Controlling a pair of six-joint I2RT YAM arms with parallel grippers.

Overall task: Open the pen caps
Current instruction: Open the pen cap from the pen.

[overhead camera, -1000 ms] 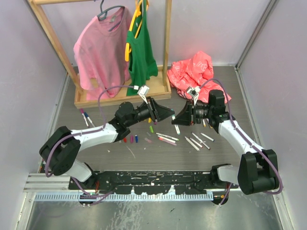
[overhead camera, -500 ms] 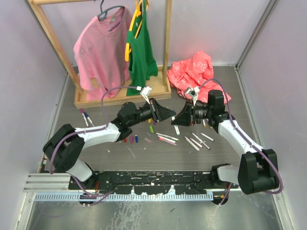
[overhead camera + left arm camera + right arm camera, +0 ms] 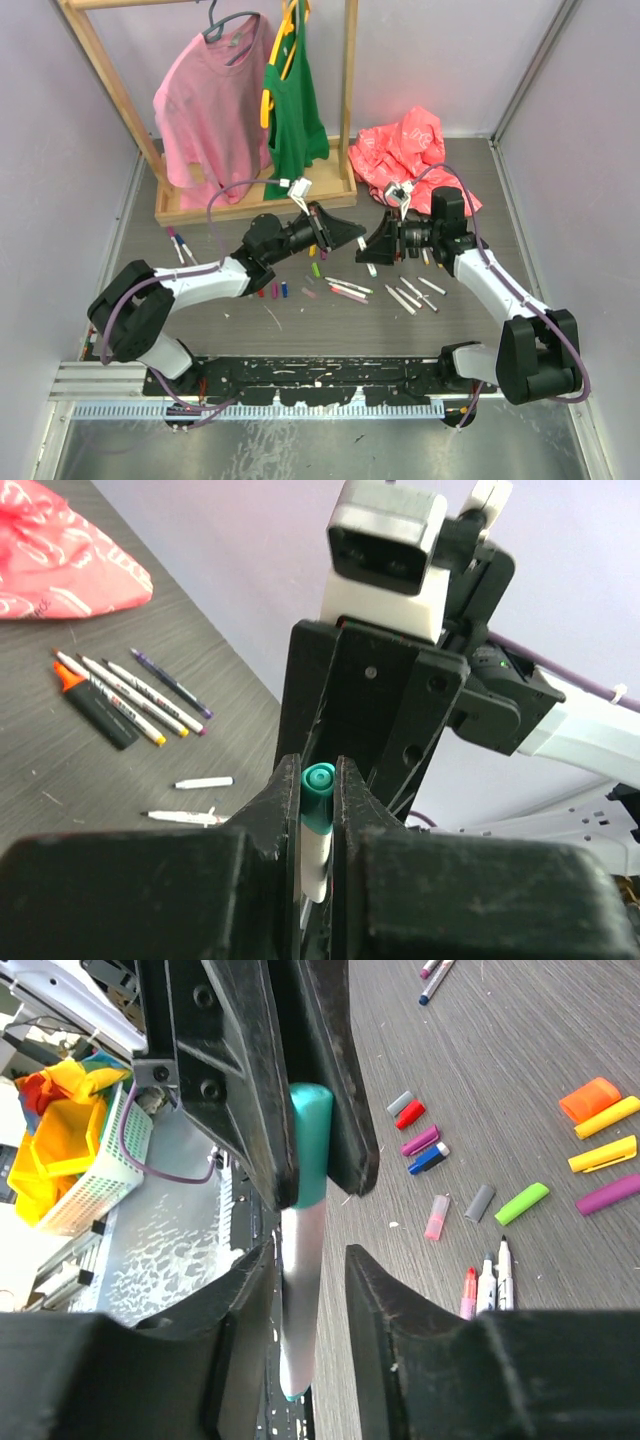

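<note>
Above the table's middle, my left gripper and right gripper meet tip to tip. The left gripper is shut on the teal pen cap of a white-barrelled pen. In the right wrist view the same cap sits pinched between the left fingers. The white barrel runs down between my right gripper's parted jaws, against one finger and apart from the other. Loose pen caps lie on the table: orange, yellow, green, purple.
More pens and small caps lie scattered below the grippers, with two pens at the left. A black highlighter lies beside several pens. A red bag and a wooden clothes rack stand behind.
My left gripper has closed onto the teal cap. My right gripper's jaws have parted from the barrel. Both arms stay close together.
</note>
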